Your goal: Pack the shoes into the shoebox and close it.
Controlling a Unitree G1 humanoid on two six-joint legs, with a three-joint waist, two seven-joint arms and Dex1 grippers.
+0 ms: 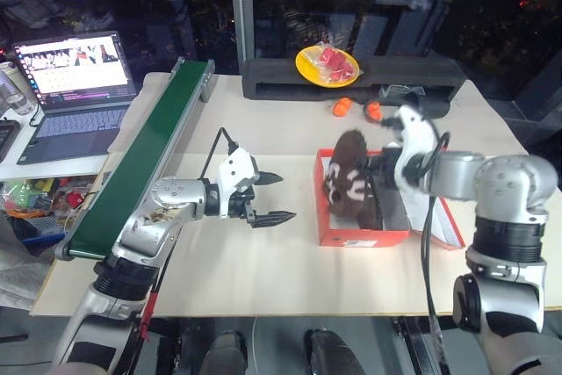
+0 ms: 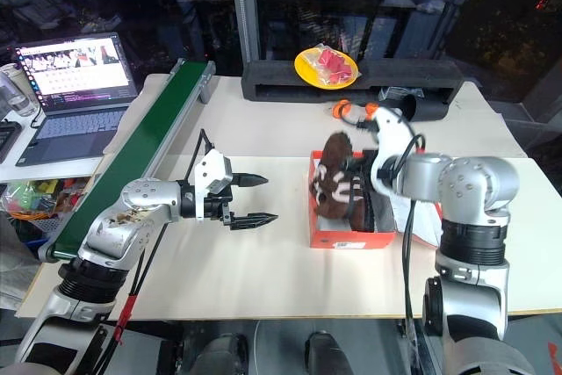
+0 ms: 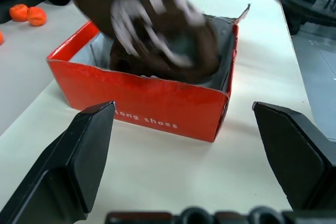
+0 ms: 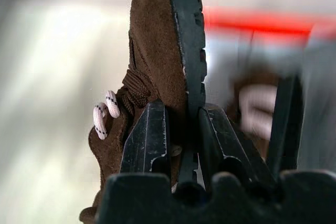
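The red-orange shoebox (image 1: pixel 360 236) stands open on the table, right of centre, with its lid (image 1: pixel 446 222) lying flat to the right. One dark brown shoe (image 3: pixel 178 61) lies inside it. My right gripper (image 4: pixel 181 129) is shut on the second shoe (image 1: pixel 349 180) at its sole and side, holding it tilted over the box. That shoe has white markings and a white lace end (image 4: pixel 104 111). My left gripper (image 1: pixel 269 197) stands open and holds nothing, a short way left of the box and pointing at it.
A green conveyor belt (image 1: pixel 145 151) runs along the table's left side, with a laptop (image 1: pixel 75 90) beyond it. At the back, a yellow plate (image 1: pixel 327 65) rests on a long black stand (image 1: pixel 351 78), and small orange objects (image 1: pixel 342 106) lie near it.
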